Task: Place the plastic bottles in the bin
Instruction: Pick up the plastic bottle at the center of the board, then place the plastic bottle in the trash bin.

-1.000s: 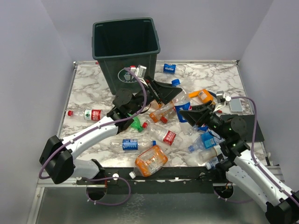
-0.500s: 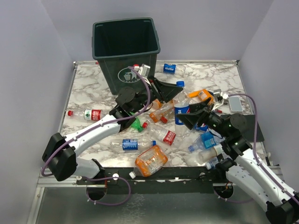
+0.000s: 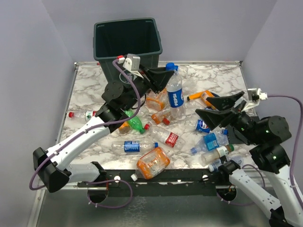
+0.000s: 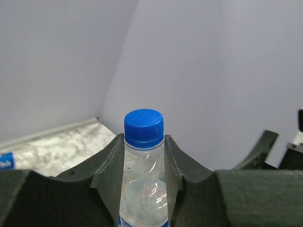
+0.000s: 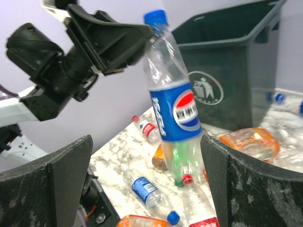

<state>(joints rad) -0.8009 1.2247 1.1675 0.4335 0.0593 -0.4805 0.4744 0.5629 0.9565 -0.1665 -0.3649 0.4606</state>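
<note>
Left gripper [image 3: 166, 77] clamped on neck of blue-capped bottle [image 3: 175, 92], held upright, lifted just right of bin [image 3: 105, 66]; neck grip leaves body hanging free for drop. Right gripper [image 3: 203, 105] jaws spread wide, empty, farther right of bin. Other bottles [image 3: 132, 145] scattered on table [image 3: 85, 85] in front of bin.

The bin [image 3: 127, 45] stands at the far side of the tabletop [image 3: 222, 78], left of centre. Just right of it, an upright bottle [image 3: 175, 92] hangs above the tabletop, its neck between the left fingers [image 4: 111, 163]. Loose bottles [image 3: 135, 145] lie scattered in front of the bin. The right fingers [image 5: 52, 175] stand spread, right of the upright bottle and apart from it.
</note>
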